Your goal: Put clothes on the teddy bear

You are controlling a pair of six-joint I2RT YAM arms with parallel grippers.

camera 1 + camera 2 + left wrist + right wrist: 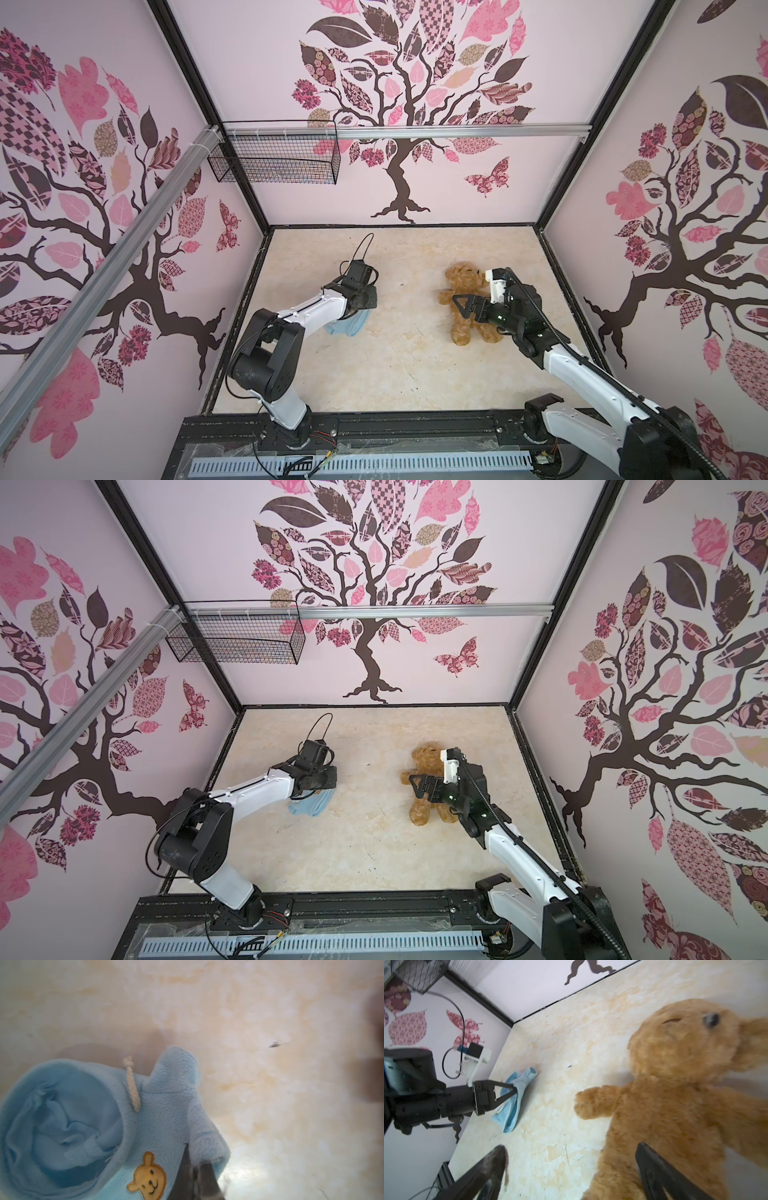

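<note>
Teddy bear [462,277] flat on its back on table [395,374], right of centre. Soft, light, squashy; best hold prob. torso. R gripper [571,1147] spread wide above belly, empty. L gripper [513,1090] clamped on blue shirt [162,1122] edge.

The left arm [316,305] hides most of the light blue shirt [353,326]; the right arm [517,309], the teddy bear [461,276]'s belly.

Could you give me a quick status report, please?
Left gripper shut on light blue shirt. Right gripper open over teddy bear, undressed, on table. Nothing between them.
</note>
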